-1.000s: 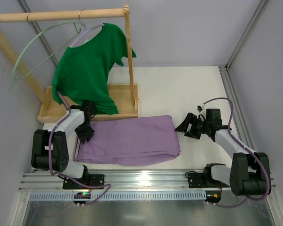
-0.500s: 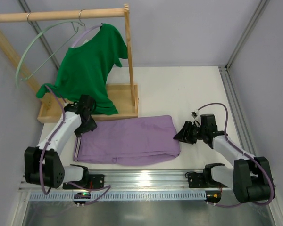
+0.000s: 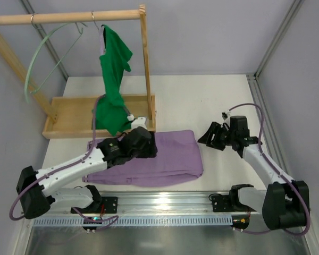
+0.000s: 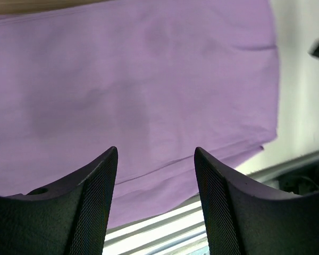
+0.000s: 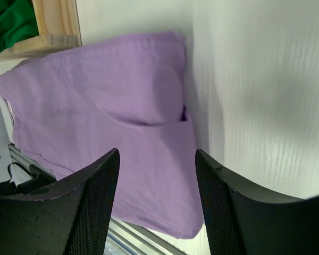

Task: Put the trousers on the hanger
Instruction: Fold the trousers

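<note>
- The left end effector (image 4: 155,155) is seen with its fingers spread apart and nothing gripped between them; lilac cloth fills the gap in the left wrist view.
- In the top view the left end effector (image 3: 147,144) is held over the far, upper edge of the trousers (image 3: 173,159), near their middle. Whether the cloth is touched cannot be told.
- The right end effector (image 5: 157,155) is likewise shown open and empty, its fingers framing the trousers' (image 5: 106,106) right-hand end and a strip of white bench.
- From above, the right end effector (image 3: 210,137) is placed just beside the trousers' right edge, clear of the cloth and turned toward it.
- The trousers (image 4: 149,74) are laid folded and flat on the bench (image 3: 202,101), between the two arms and near the front edge, with a pale striped band visible at their left end.
- A wooden tray base (image 3: 69,126) is set just behind the trousers, with a wooden rail (image 3: 64,17) carried above it.
- The hanger (image 3: 30,79), thin and pale mint, is hung by its hook from the rail at the far left, well apart from the trousers and bare of clothing.
- A green top (image 3: 112,79) is suspended from the same rail to the hanger's right, its hem draped down to the tray.
</note>
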